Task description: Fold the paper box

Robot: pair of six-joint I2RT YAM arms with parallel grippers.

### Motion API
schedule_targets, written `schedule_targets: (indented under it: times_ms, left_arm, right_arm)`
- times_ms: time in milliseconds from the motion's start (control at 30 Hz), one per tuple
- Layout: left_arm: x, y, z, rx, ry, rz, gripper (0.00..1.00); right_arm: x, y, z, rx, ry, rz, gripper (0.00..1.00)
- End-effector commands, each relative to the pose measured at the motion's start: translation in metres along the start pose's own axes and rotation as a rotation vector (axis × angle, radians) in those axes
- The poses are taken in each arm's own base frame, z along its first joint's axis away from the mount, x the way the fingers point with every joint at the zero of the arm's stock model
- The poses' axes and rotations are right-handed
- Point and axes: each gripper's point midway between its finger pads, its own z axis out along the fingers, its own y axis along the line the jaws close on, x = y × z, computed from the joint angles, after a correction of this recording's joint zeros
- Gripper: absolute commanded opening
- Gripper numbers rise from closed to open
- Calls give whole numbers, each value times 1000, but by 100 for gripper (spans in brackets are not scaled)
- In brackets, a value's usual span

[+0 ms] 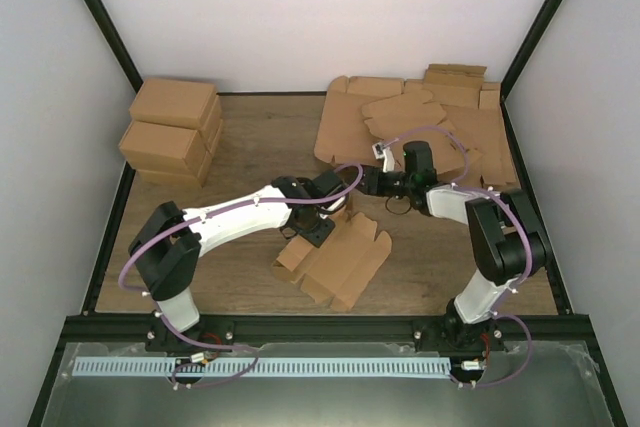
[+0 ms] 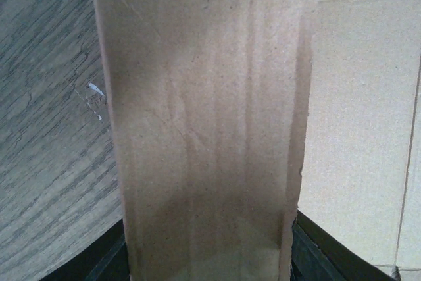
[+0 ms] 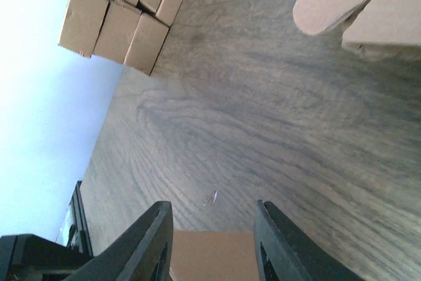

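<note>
Top external view shows the paper box (image 1: 340, 259) lying part-opened on the table (image 1: 250, 137), near the front and about midway between the two arms, with its flaps and tabs splayed at loose angles. The left arm reaches across to its far-left edge. In the left wrist view the left fingers (image 2: 316, 255) sit on either side of a raised cardboard panel that fills the gap between them, so they look clamped on that panel of the box. The right arm hangs just behind the box. In its wrist view the right fingers (image 3: 148, 245) stand apart, with a strip of cardboard showing low in the gap. I cannot tell whether they are pinching it or only hovering over it. A pile of flat blanks (image 1: 430, 122) lies at the back right and stacked cartons (image 1: 170, 132) at the back left, both well apart from the work. The box should be light and will likely skid on the wood if pushed from one side only. It is stiff across a panel but gives readily along the scored creases, and thin tabs may crumple. The best hold is probably mid-panel close to a crease, with the other arm bracing the base.
</note>
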Motion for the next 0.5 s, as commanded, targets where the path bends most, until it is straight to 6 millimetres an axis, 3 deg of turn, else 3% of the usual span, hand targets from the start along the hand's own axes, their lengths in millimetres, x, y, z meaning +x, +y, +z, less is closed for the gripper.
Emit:
schedule_targets:
  times_ms: [0,267,467]
  left_arm:
    - [-6,-3,-4,3,-15,9,51]
    - [-8,-5,-3,10,-18,11,51]
    - [-7,-5,-1,9,-12,14,51]
  right_arm:
    - [9,9,3,-103,45,-18,35]
    - [47,10,-6,-167,88,-29,30]
    - [58,12,-9,-199,93,-48,29]
